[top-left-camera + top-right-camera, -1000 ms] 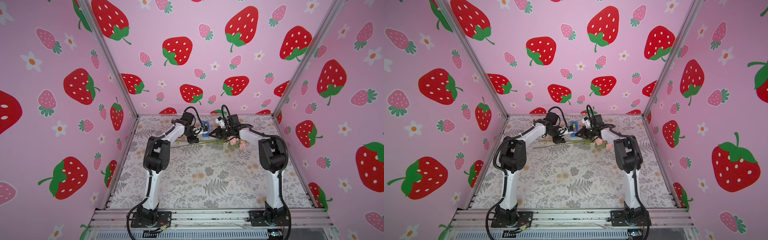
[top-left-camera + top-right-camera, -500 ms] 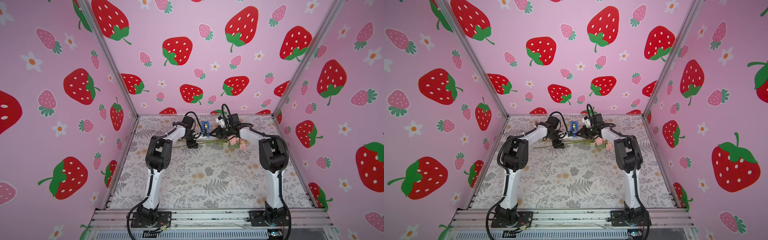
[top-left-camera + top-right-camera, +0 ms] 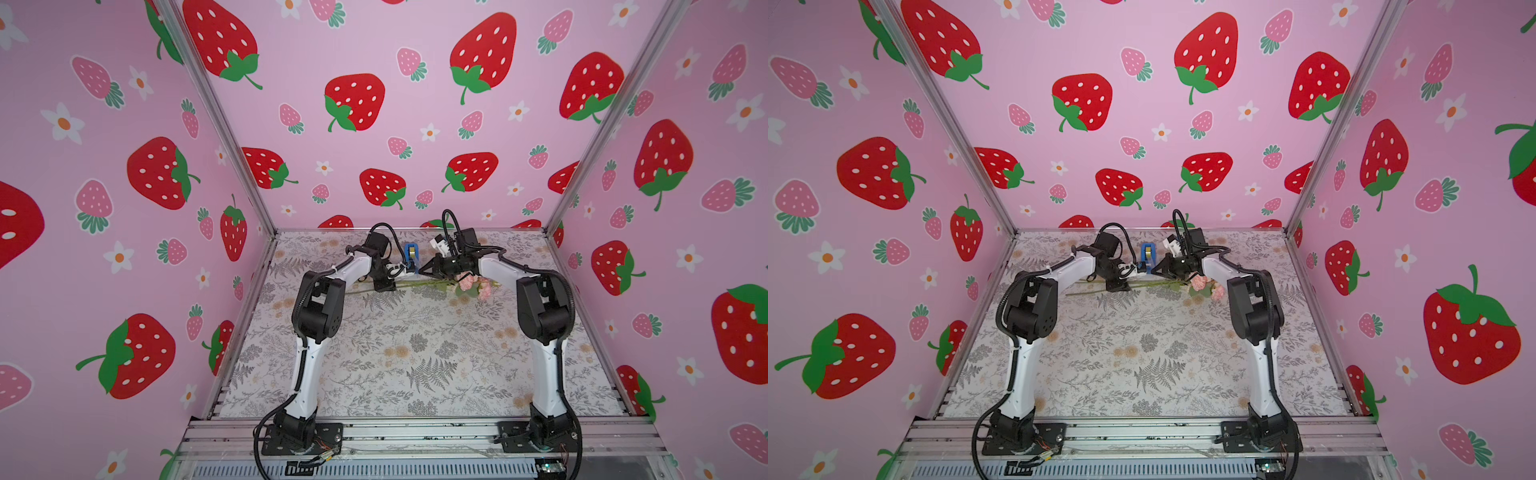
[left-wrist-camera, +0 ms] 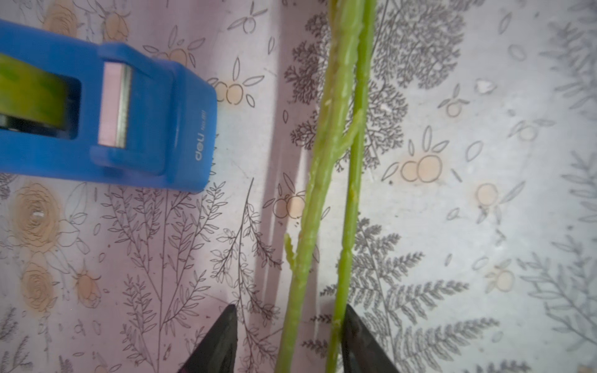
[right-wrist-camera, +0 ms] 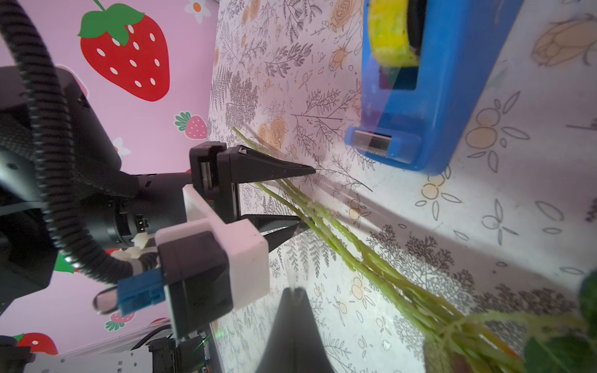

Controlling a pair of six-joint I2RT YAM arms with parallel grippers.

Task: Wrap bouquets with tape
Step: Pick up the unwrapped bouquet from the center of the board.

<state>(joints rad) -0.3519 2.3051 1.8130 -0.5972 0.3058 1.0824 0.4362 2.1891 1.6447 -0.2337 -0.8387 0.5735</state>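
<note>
Beside the tape (image 4: 155,113), left fingers (image 4: 223,339) straddling stems (image 4: 354,168)

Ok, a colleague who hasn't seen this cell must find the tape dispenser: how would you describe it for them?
Take the floral-printed table and look toward its far edge, below the middle of the strawberry back wall. There the tape dispenser stands just beyond the bouquet lying on the table. Nothing else on the table is blue, and it holds a yellowish roll.

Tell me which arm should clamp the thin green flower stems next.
Left. The left gripper has its open jaws on either side of the thin green flower stems, so it probably only needs to close. The right gripper is shut beside them and would have to open first.
</note>
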